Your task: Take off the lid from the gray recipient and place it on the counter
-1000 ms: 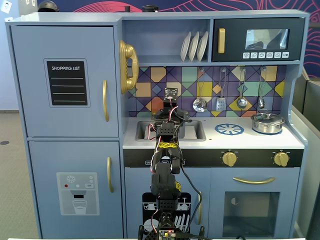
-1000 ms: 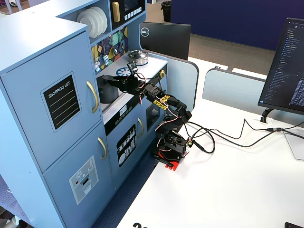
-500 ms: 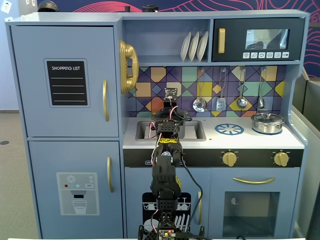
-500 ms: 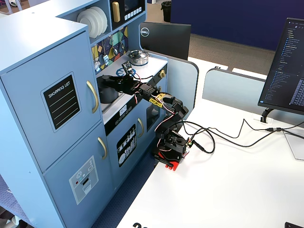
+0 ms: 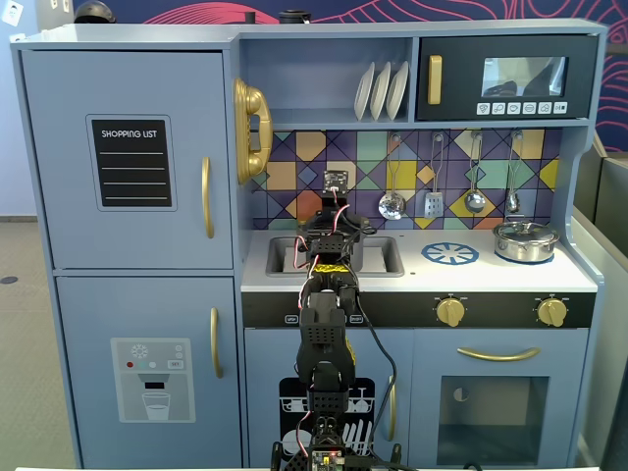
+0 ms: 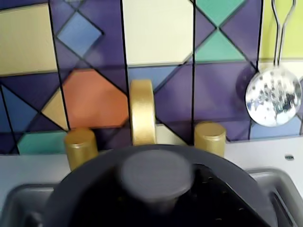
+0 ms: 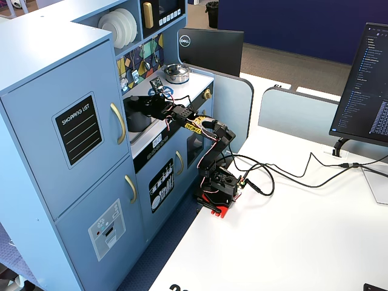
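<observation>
The dark gray lid (image 6: pixel 83 191) with its round knob (image 6: pixel 156 172) fills the bottom of the wrist view, blurred and very close. My gripper (image 6: pixel 158 194) appears shut on the knob, with a black finger (image 6: pixel 222 201) beside it. In a fixed view, the gripper (image 7: pixel 147 104) reaches over the sink, above the gray pot (image 7: pixel 134 123), with the lid (image 7: pixel 138 100) at the pot's top. From the front, the arm hides the pot and the gripper (image 5: pixel 335 224) is over the sink (image 5: pixel 383 257). The white counter (image 5: pixel 491 277) lies to the right.
A gold faucet (image 6: pixel 142 111) and two gold taps (image 6: pixel 80 145) stand just behind the lid. Utensils, including a slotted ladle (image 6: pixel 273 101), hang on the tiled back wall. A small silver pan (image 5: pixel 525 240) stands at the counter's right, next to the printed blue burner ring (image 5: pixel 450 253).
</observation>
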Controlling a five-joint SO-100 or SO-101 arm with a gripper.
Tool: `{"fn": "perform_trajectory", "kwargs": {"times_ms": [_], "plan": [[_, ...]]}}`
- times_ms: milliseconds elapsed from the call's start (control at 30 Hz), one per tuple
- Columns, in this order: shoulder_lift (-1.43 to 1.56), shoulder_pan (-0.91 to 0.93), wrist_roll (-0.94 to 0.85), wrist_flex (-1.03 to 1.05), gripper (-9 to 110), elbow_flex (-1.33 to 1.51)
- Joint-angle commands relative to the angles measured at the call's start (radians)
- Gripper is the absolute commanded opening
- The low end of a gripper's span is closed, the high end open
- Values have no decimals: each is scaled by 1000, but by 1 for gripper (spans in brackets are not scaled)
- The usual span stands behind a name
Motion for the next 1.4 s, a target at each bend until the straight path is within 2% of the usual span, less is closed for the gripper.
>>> {"fn": "perform_trajectory", "kwargs": {"times_ms": [0, 333, 600, 1033, 1367], "plan": [[-3, -15, -5, -54, 0, -91], [17, -2, -37, -74, 0, -163], [52, 146, -28, -86, 0, -150], [2, 454, 17, -264, 0, -15], [-87, 531, 11, -442, 0, 150]]}}
